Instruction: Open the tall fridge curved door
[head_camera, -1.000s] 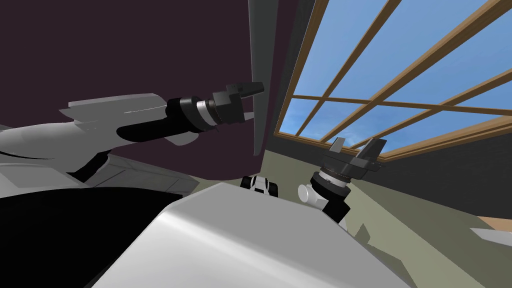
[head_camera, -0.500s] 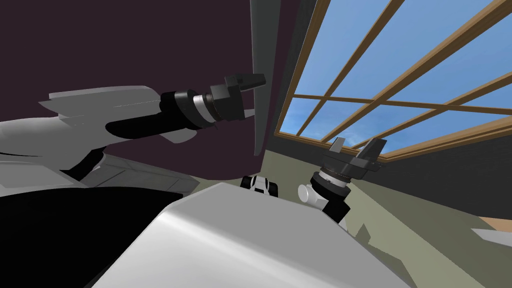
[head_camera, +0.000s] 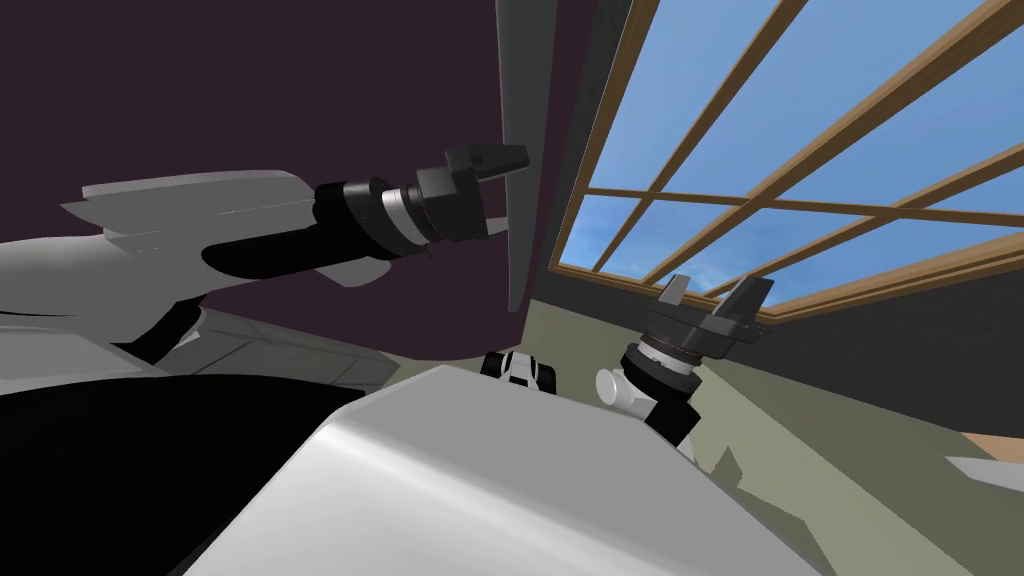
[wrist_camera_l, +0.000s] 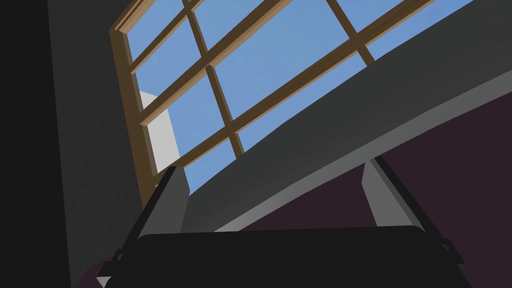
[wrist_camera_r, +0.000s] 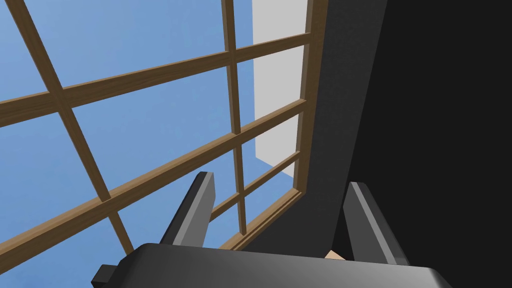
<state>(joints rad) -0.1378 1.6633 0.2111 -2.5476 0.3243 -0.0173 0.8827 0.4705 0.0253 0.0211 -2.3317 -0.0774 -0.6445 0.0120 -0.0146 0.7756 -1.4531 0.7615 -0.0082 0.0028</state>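
Fridge door (head_camera: 250, 80), dark maroon and curved, fills the space ahead of me and to my left. Down its right edge runs a long grey strip (head_camera: 522, 100), tapering toward its lower end; I take it for the handle. My left gripper (head_camera: 503, 193) is at that strip with its 2 fingers spread wide, and the strip crosses the gap between them; whether either touches it I cannot tell. To do this well I should push in until the strip sits deep, close squarely, then pull along the door's swing, not straight back. My right gripper (head_camera: 712, 292) hangs lower at my right, fingers parted, holding nothing.
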